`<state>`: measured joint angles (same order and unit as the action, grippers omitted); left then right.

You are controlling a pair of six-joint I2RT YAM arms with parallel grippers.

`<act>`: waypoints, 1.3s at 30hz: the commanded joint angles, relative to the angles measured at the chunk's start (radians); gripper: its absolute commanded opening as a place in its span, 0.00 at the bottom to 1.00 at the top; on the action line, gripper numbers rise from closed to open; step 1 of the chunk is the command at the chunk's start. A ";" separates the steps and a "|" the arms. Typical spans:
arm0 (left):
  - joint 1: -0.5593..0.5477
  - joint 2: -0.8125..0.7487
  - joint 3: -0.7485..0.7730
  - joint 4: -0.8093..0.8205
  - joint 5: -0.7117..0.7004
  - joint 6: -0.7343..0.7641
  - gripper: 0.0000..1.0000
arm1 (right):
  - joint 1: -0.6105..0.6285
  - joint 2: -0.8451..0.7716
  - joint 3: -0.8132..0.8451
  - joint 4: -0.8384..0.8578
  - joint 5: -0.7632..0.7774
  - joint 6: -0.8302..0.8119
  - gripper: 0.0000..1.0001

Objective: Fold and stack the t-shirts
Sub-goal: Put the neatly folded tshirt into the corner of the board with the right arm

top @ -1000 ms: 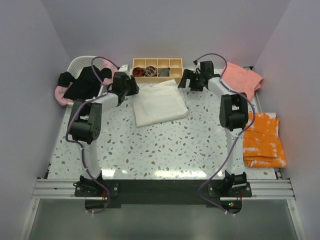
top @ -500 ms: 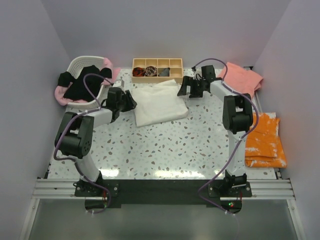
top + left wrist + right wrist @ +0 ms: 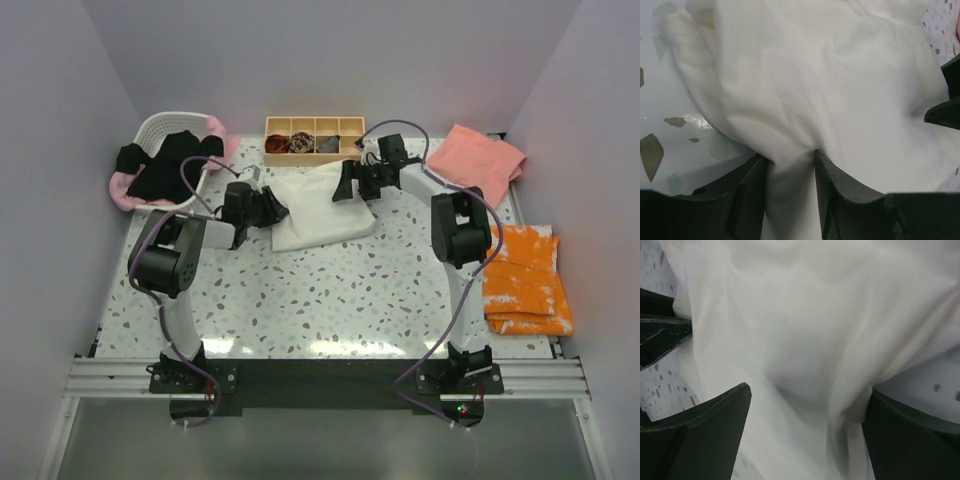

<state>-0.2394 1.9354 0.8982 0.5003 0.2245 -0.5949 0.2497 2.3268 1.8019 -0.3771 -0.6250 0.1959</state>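
Left gripper (image 3: pixel 789 167) part open around a fold of the white t-shirt (image 3: pixel 322 208), centre of top view. Right gripper (image 3: pixel 810 390) wide open, straddling its upper-right edge.

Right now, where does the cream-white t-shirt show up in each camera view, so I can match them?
Top external: the cream-white t-shirt lies at the middle-back of the speckled tabletop.
Left wrist: it fills most of the frame, with a fold running between the left tool fingers.
Right wrist: it fills nearly the whole frame.
Shared landmark: the speckled tabletop, at the left edge of the left wrist view and the right edge of the right wrist view.
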 commanded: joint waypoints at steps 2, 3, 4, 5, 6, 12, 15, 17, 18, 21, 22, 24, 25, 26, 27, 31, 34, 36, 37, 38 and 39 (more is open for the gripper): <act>-0.047 0.043 0.018 -0.059 0.022 0.007 0.45 | 0.088 0.094 -0.107 -0.079 0.044 0.028 0.80; -0.047 0.043 0.016 -0.062 0.024 0.007 0.45 | 0.089 0.091 -0.124 -0.060 0.030 0.040 0.72; -0.049 0.043 0.018 -0.063 0.024 0.006 0.45 | 0.088 0.086 -0.160 -0.040 0.027 0.051 0.64; -0.049 0.042 0.016 -0.065 0.024 0.007 0.45 | 0.089 0.077 -0.179 0.001 0.027 0.077 0.57; -0.049 0.040 0.013 -0.066 0.024 0.007 0.45 | 0.088 0.072 -0.193 0.019 0.025 0.088 0.30; -0.049 0.007 -0.016 -0.085 0.004 0.017 0.45 | 0.082 0.017 -0.239 0.095 0.045 0.131 0.00; -0.049 -0.022 -0.027 -0.123 -0.019 0.036 0.44 | 0.062 -0.058 -0.256 0.095 0.087 0.129 0.00; -0.049 -0.042 -0.039 -0.140 -0.036 0.044 0.44 | 0.042 -0.105 -0.263 0.080 0.128 0.117 0.00; -0.049 -0.050 -0.044 -0.144 -0.039 0.049 0.44 | 0.036 -0.151 -0.269 0.072 0.140 0.106 0.00; -0.051 -0.081 -0.054 -0.152 -0.039 0.049 0.44 | 0.019 -0.249 -0.297 0.061 0.229 0.074 0.00; -0.051 -0.090 -0.061 -0.151 -0.040 0.049 0.44 | 0.014 -0.270 -0.299 0.050 0.255 0.071 0.00; -0.055 -0.117 -0.067 -0.157 -0.047 0.047 0.44 | -0.003 -0.326 -0.300 0.047 0.332 0.062 0.00; -0.055 -0.128 -0.073 -0.158 -0.050 0.047 0.44 | -0.012 -0.346 -0.300 0.044 0.364 0.057 0.00; -0.060 -0.137 -0.073 -0.160 -0.051 0.047 0.44 | -0.013 -0.362 -0.300 0.049 0.434 0.056 0.00; -0.061 -0.153 -0.074 -0.166 -0.050 0.047 0.44 | -0.018 -0.374 -0.294 0.055 0.462 0.057 0.00; -0.078 -0.174 -0.073 -0.169 -0.036 0.040 0.44 | -0.053 -0.402 -0.243 0.061 0.622 0.091 0.00; -0.090 -0.171 -0.067 -0.160 -0.016 0.035 0.44 | -0.095 -0.386 -0.191 0.073 0.708 0.128 0.00; -0.098 -0.170 -0.065 -0.161 -0.005 0.032 0.44 | -0.110 -0.374 -0.164 0.110 0.783 0.134 0.00; -0.103 -0.170 -0.065 -0.160 -0.004 0.032 0.44 | -0.136 -0.362 -0.156 0.122 0.815 0.145 0.00; -0.106 -0.168 -0.068 -0.157 -0.001 0.030 0.44 | -0.150 -0.347 -0.153 0.142 0.817 0.157 0.00; -0.107 -0.167 -0.067 -0.155 0.001 0.030 0.44 | -0.161 -0.339 -0.162 0.209 0.820 0.174 0.00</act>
<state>-0.3332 1.8034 0.8280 0.3260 0.2054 -0.5804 0.1482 1.9728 1.5845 -0.3321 0.0376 0.3092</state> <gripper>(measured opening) 0.439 0.139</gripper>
